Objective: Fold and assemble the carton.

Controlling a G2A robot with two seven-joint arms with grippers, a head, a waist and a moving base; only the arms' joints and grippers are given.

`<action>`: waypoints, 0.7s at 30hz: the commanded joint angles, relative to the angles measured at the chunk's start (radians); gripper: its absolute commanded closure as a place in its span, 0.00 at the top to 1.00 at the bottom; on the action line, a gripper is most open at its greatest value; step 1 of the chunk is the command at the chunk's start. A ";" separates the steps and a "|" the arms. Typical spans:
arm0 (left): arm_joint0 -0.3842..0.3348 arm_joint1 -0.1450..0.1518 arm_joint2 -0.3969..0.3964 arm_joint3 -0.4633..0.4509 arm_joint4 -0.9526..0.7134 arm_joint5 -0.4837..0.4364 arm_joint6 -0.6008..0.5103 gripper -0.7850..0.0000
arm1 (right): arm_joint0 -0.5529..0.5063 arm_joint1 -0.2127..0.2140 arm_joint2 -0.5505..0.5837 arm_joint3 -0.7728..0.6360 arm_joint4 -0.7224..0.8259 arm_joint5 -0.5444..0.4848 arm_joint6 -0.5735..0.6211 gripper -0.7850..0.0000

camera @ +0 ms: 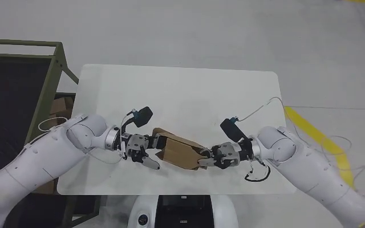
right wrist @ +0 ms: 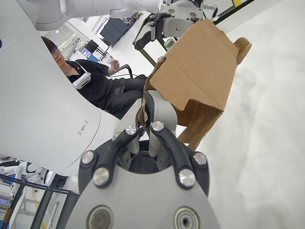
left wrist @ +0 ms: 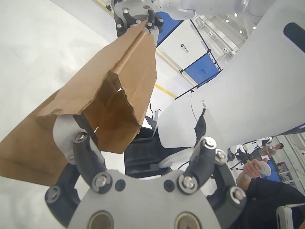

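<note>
The right gripper (right wrist: 145, 110) has its two fingers pressed together on a ragged flap edge at one end of the brown corrugated cardboard carton (right wrist: 202, 67). At the other end the left gripper (left wrist: 133, 125) stands spread wide: one pale finger (left wrist: 63, 129) sits against the carton's wall under a torn flap, and the other black-tipped finger (left wrist: 202, 125) is well apart from the cardboard.

From above, the carton (camera: 178, 149) hangs between the two claws over the front part of the white rectangular table (camera: 182, 91). Its long axis runs from the left gripper (camera: 153, 154) to the right gripper (camera: 206, 162), slanting slightly toward the table's near edge on the right side. The end facing the left claw is open, a partly squared tube whose inside (left wrist: 112, 117) shows bare brown walls and fold creases. I cannot tell whether it touches the tabletop.

A loose black cable (camera: 255, 176) lies by the right arm. Beside the table's left end stands an olive-green metal frame rack (camera: 57, 62).
</note>
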 commanded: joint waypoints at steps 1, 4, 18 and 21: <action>0.002 -0.002 -0.004 0.002 -0.013 0.000 0.000 1.00 | 0.003 0.000 -0.006 -0.004 -0.004 0.000 0.000 0.00; 0.004 -0.005 0.001 -0.002 -0.013 0.000 0.000 1.00 | 0.008 0.000 -0.014 -0.007 -0.006 0.000 0.000 0.00; -0.026 -0.037 0.045 -0.002 -0.061 0.000 0.000 1.00 | 0.024 -0.006 -0.032 -0.006 -0.035 0.000 0.000 0.00; -0.033 -0.040 0.051 -0.007 -0.064 0.000 0.000 1.00 | 0.024 -0.006 -0.030 0.004 -0.033 0.000 0.000 0.00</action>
